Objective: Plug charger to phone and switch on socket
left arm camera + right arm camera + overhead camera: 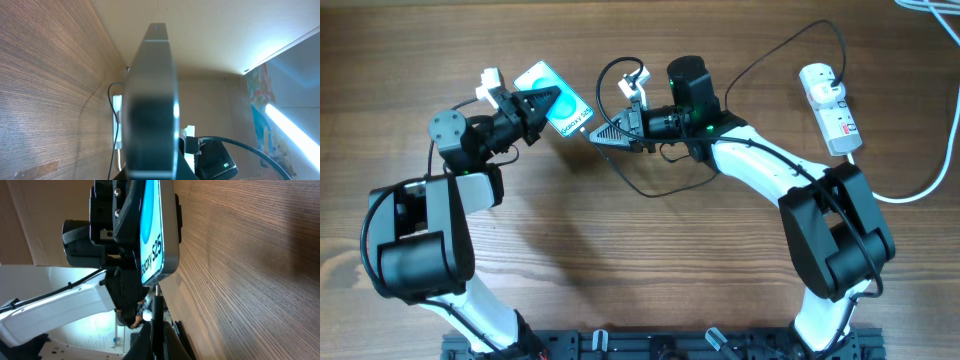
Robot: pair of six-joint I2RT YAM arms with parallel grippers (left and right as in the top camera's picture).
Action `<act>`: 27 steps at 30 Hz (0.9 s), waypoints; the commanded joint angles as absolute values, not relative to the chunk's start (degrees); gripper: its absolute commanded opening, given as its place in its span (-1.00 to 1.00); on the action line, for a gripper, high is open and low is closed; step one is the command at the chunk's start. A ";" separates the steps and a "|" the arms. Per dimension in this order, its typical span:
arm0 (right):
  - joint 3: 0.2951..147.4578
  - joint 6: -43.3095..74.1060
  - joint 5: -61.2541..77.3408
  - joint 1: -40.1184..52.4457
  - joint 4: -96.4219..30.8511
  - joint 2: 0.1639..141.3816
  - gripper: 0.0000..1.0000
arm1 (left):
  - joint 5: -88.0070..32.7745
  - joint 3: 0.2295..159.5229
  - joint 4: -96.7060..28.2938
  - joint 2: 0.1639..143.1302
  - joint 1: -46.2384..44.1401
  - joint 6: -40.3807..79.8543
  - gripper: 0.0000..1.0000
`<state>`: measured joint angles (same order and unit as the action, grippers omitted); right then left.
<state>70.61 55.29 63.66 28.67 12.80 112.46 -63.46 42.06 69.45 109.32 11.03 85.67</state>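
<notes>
L gripper (542, 103) is clamped on the phone (570, 108), holding it off the table (620, 290), tilted, w/ its lower edge toward the other arm. In the L wrist view the phone is a blurred edge-on slab, so that cam tells nothing about the port. Just right of it, the R gripper (598, 135) pinches the charger (156, 305) near its tip, w/ the tip aimed at the phone's edge. In the R wrist view the tip sits right under that edge, but I can't tell if it's in the port or only beside it. The cable (790, 38) loops behind the R arm and runs to the socket (832, 112) at far right, where its white plug looks seated; the switch is too small to read. Risks: if the tip is off-axis vs. the port, pushing would skid it along the edge or twist the phone in the L fingers. The slack loop under the R wrist could also snag on a reach to the switch and drag the tip back out.
</notes>
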 commanded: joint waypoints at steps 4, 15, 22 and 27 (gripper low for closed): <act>71.13 55.66 64.64 28.42 14.15 111.15 -0.91 | -63.77 42.33 70.08 109.51 11.03 85.76 -0.92; 71.13 55.68 63.22 28.42 12.80 111.15 -0.91 | -64.01 42.33 70.08 109.51 11.03 85.80 -0.92; 71.13 55.68 63.05 28.42 12.84 111.15 -0.92 | -64.51 42.33 70.08 109.51 11.03 85.76 -0.92; 71.13 55.70 63.20 28.42 12.88 111.15 -0.91 | -64.64 42.33 70.08 109.51 11.03 85.76 -0.92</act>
<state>70.61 55.48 63.35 28.67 12.88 112.46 -63.72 42.06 69.45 109.32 11.03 85.67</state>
